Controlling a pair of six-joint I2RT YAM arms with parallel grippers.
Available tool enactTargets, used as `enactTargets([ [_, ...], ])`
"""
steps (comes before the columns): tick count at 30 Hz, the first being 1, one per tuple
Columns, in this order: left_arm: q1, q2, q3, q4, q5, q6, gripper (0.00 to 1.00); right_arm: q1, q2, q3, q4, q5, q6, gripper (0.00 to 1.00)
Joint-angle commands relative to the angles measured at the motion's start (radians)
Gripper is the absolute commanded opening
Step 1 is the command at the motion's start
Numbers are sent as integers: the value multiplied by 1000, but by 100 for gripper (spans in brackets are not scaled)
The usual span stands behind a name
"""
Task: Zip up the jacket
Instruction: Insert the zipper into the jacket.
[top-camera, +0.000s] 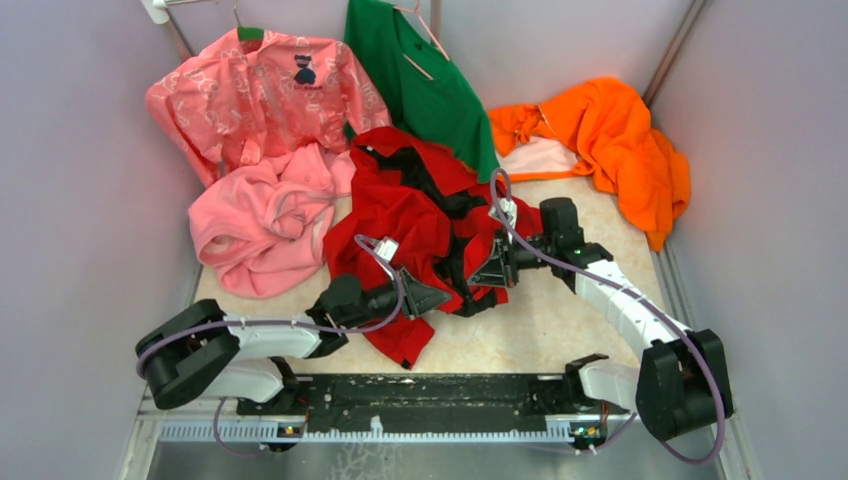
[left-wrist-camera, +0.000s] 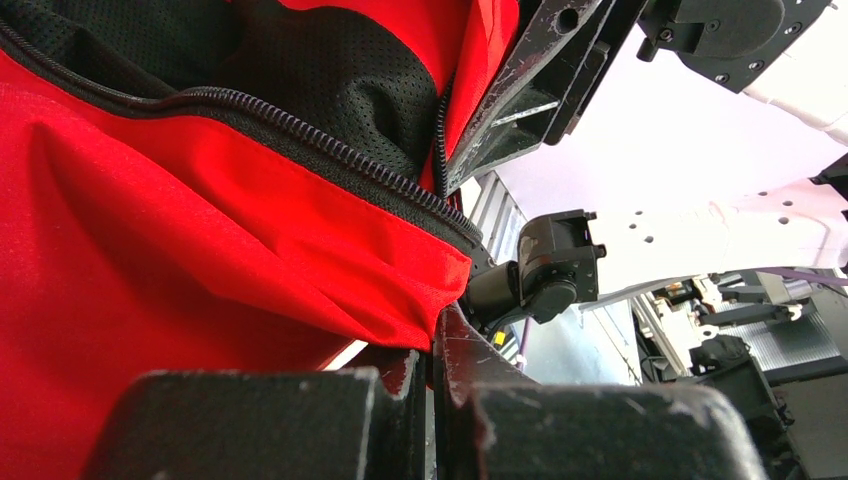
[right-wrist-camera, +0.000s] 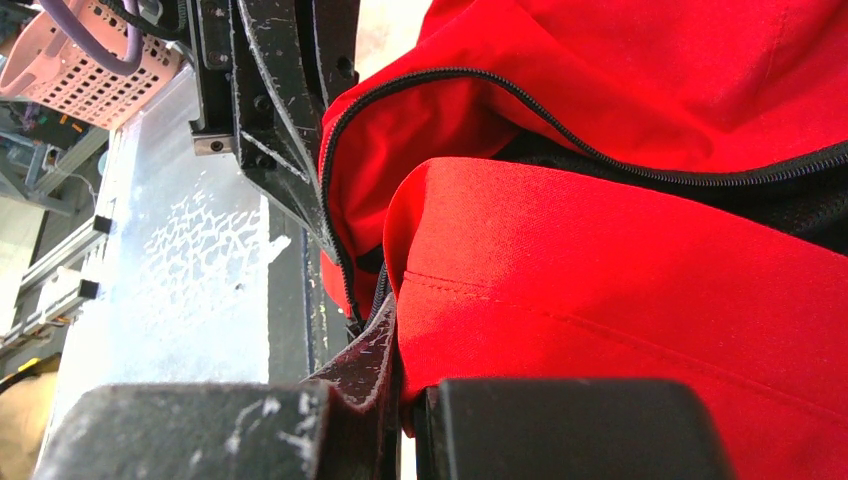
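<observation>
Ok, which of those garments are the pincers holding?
The red jacket in the middle, black-lined, with a dark zipper: the left pincer and right pincer are shut on it. Neither touches the others.

1. You are looking into a robot lab test cell, not a home or a shop.
2. Plain pale walls (top-camera: 80, 150) box in the table (top-camera: 560, 330) on the left, right and back.
3. A black metal rail (top-camera: 430, 395) carrying two robot arm bases (top-camera: 190, 355) runs along the table's near edge.
4. Clothes hang on hangers (top-camera: 248, 34) behind the table as test pieces.
</observation>
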Motion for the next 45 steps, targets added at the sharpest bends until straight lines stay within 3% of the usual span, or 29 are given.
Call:
enactTargets([
  [1, -8, 8, 6, 68, -4, -16, 0, -6, -19, 21, 63, -37, 6, 0],
  [32, -17, -46, -38, 50, -70, -39, 0, -7, -21, 21, 67, -37, 11, 0],
  [45, -32, 20, -29, 141, -67, -75, 0, -7, -20, 17, 71, -35, 14, 0],
])
